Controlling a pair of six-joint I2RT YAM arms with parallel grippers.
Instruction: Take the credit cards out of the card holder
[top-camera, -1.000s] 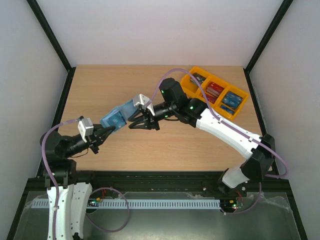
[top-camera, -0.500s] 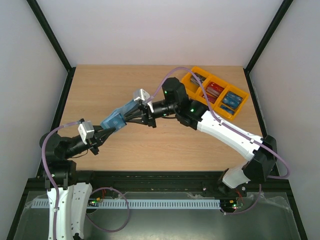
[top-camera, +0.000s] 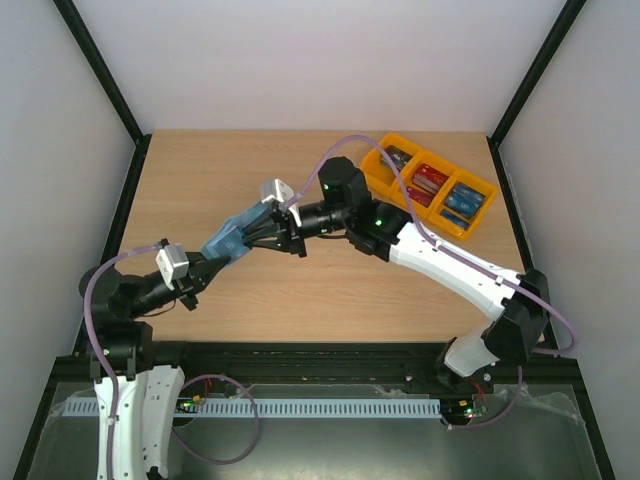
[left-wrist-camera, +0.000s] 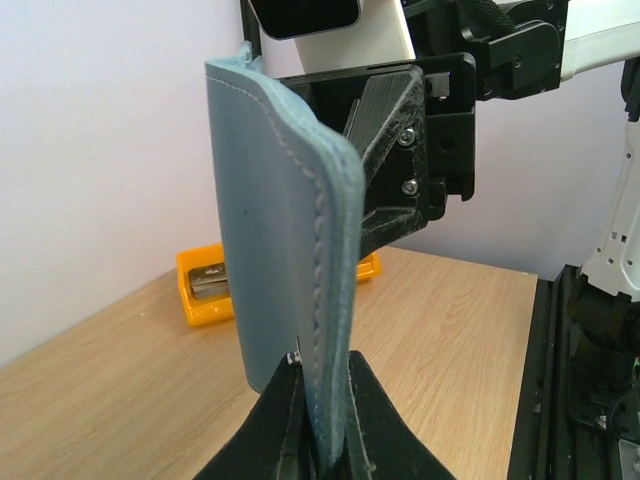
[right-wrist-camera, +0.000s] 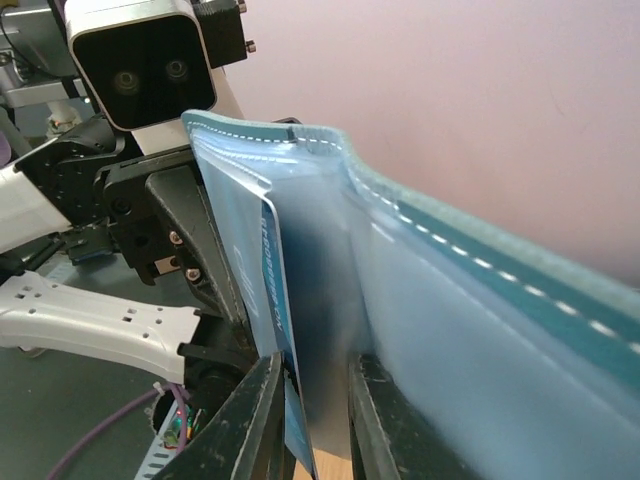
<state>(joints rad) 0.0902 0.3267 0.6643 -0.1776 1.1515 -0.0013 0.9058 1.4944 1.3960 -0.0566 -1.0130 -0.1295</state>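
— Where is the small flat teal-blue folding wallet (left-wrist-camera: 275, 230) sitting?
— It is being held up above the light wooden table (top-camera: 200, 180), stretched between the two arms. The left gripper (left-wrist-camera: 322, 400) is clamping tight on its stitched near edge, and the wallet is standing on end out of those fingers.
— And the right gripper (right-wrist-camera: 315, 365)?
— It is reaching in at the far end, jaws drawn narrow around the rim of a thin blue plastic card (right-wrist-camera: 275, 290) that is sitting in a clear pocket. A slit is showing between the fingers, so I cannot tell whether they are truly pinching the card.
— What is blocking the view?
— From the left wrist, the wallet's cover is hiding the pockets, and the right gripper's black body is filling the space just behind it. From the right wrist, the glossy pocket film is blurring over the card.
— Anything else around?
— An orange three-compartment plastic tray (top-camera: 482, 210) is sitting at the table's far right, well apart from the wallet, holding dark grey cards (top-camera: 400, 158), red cards (top-camera: 430, 180) and blue cards (top-camera: 462, 198), one colour per compartment.
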